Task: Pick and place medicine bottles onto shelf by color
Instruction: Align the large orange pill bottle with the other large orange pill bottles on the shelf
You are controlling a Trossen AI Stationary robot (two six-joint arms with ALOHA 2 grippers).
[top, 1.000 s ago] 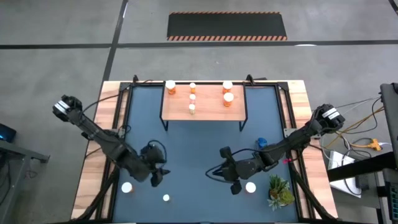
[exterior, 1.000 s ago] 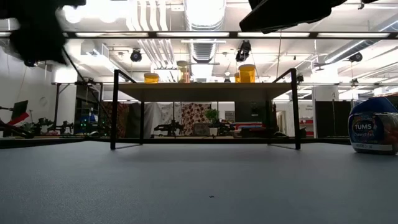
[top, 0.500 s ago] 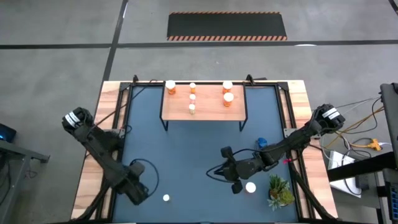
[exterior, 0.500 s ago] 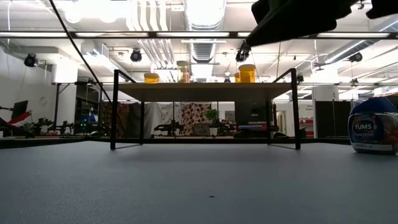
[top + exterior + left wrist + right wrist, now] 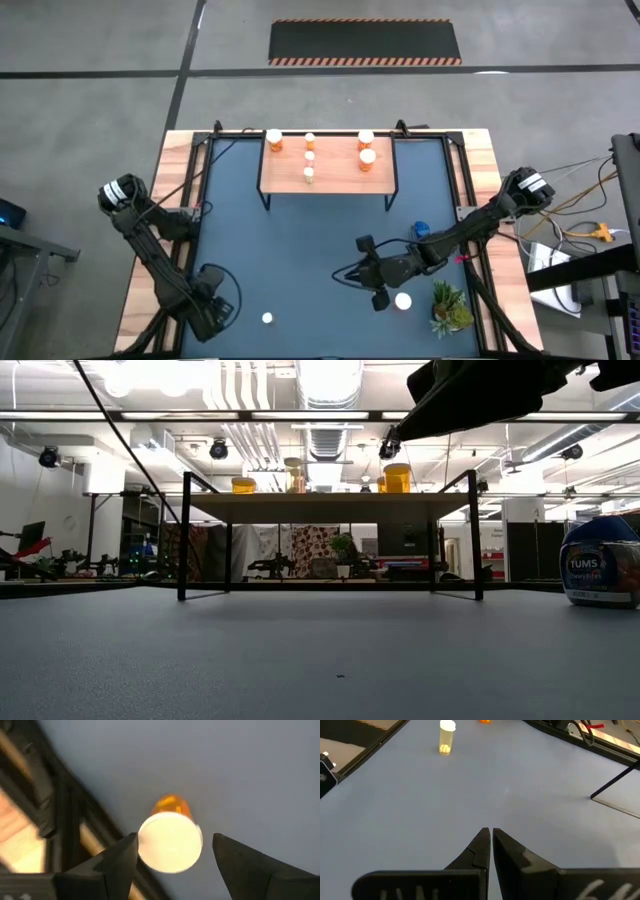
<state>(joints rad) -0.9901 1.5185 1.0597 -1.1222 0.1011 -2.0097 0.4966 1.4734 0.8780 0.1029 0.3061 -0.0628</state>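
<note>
From my remote station, the left gripper (image 5: 170,851) hung at the near left corner of the dark blue mat (image 5: 310,250), its fingers (image 5: 116,861) spread wide and empty. Directly beneath it stood an orange bottle (image 5: 171,837), white cap toward the claw, long axis upright. The bottle sat between the two fingers with a gap on the right side only. The mat's edge and the table's black frame rail (image 5: 75,825) ran close beside the claw on one side; open mat lay on the other.

To the claw's right stood a small pale bottle (image 5: 267,319), upright and alone. Farther off, across bare mat, the shelf (image 5: 326,166) carried six upright bottles: four toward its left end, two orange ones toward its right.

The right gripper (image 5: 491,840) hovered over the near right part of the mat, fingers pressed together, holding nothing, with clear mat ahead of it. Just to its right stood a white-capped bottle (image 5: 403,300), upright, then the green plant (image 5: 448,307). A blue bottle (image 5: 600,562) stood beyond them.
</note>
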